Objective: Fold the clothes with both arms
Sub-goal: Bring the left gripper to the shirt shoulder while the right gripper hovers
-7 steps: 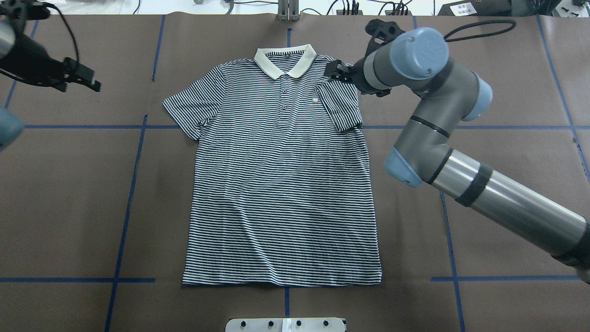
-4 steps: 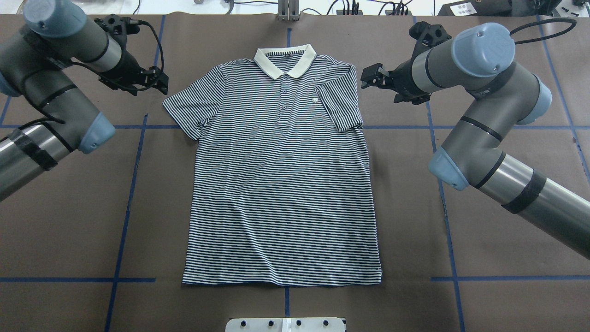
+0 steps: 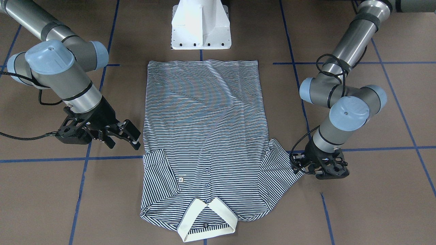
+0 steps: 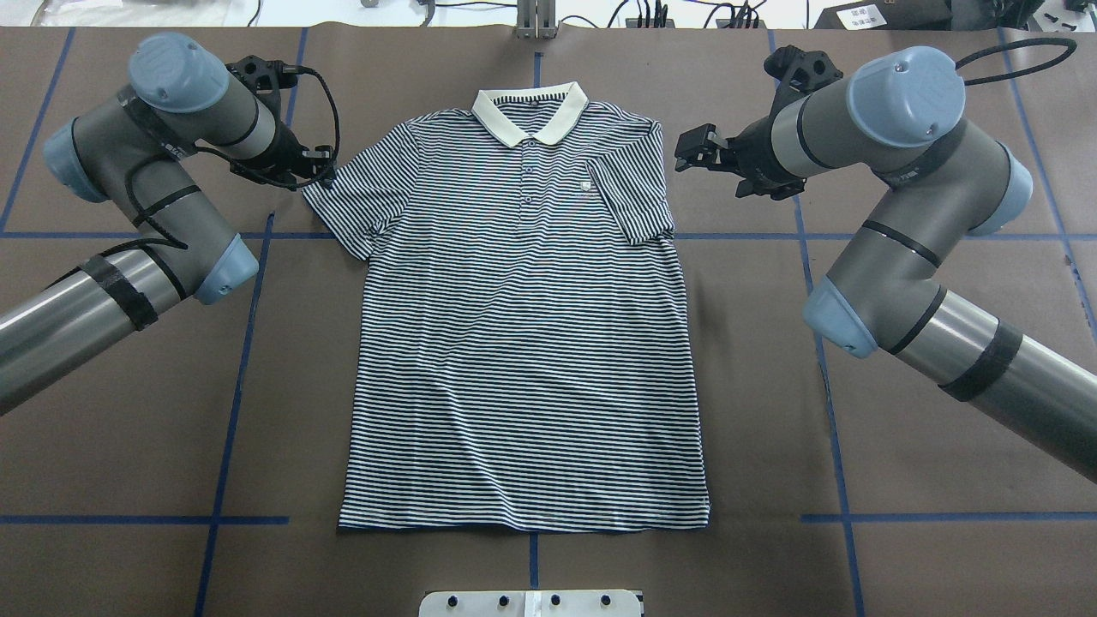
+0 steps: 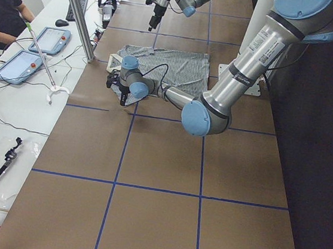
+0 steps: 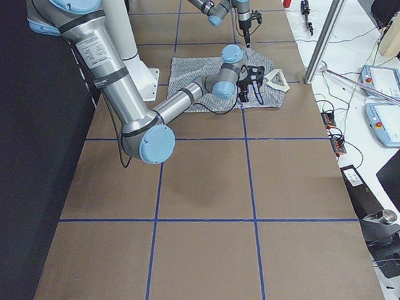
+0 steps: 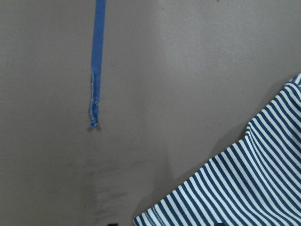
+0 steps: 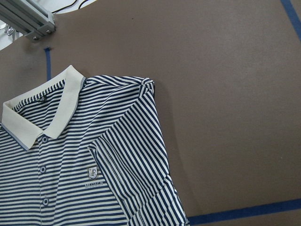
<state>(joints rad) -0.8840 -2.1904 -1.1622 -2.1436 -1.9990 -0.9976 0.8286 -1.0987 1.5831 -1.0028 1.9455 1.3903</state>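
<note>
The shirt (image 4: 523,343) lies flat and face up in the middle of the table (image 4: 128,411), collar (image 4: 529,116) at 12 o'clock in the overhead view. Its right sleeve (image 4: 630,201) is already folded in over the chest. The left sleeve (image 4: 360,201) is still spread out toward 9 o'clock.

The left fingers (image 4: 324,169) sit at that sleeve's outer corner, about 10 o'clock of the shirt. In the wrist view their dark tips show well apart at the bottom edge with the hem between them, so they look parted and not yet gripping. The right fingers (image 3: 132,131) stand spread and empty, clear of the cloth at 2 o'clock.

The step in hand appears to be the left sleeve fold. To do it well:
- Take only the sleeve's two layers at the hem corner, not the table cover.
- Lift just enough to clear the body.
- Carry the corner toward 3 o'clock, so the crease runs from shoulder seam to armpit and mirrors the right side.
- Release low, or the sleeve may spring back.

Dragging would probably shift the shoulder and skew the collar.
</note>
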